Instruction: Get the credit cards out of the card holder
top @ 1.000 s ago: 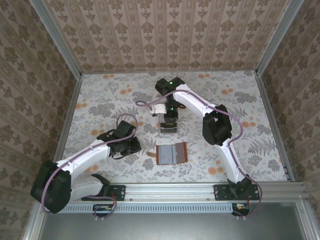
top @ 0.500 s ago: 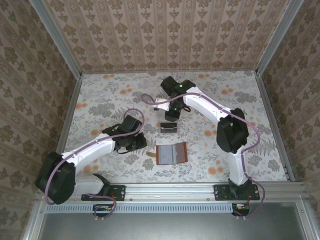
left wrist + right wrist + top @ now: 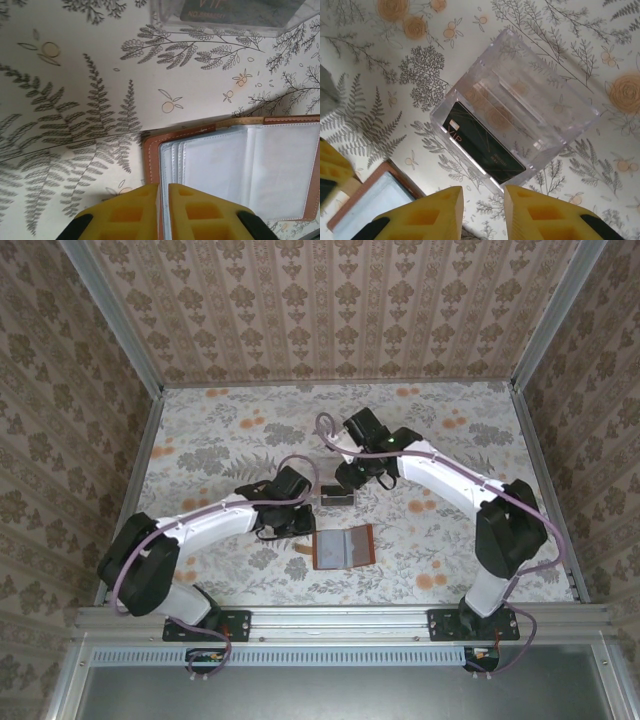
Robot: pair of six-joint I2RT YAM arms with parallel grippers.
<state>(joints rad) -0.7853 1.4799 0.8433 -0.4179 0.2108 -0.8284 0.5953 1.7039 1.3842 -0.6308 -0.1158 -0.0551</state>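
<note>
so the left gripper (image 3: 163,189) is nearly pressed together at the open holder's (image 3: 235,160) edge (can't tell if it's pinching), holder flat on the desk (image 3: 420,440) front-middle, long side left-right, and the right gripper (image 3: 483,192) is a bit spread, empty, over the card (image 3: 485,150) in the box (image 3: 545,107).

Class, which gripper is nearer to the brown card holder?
Left. The left gripper is at the left edge of the card holder; the right gripper is farther off, by the clear box beyond it.
</note>
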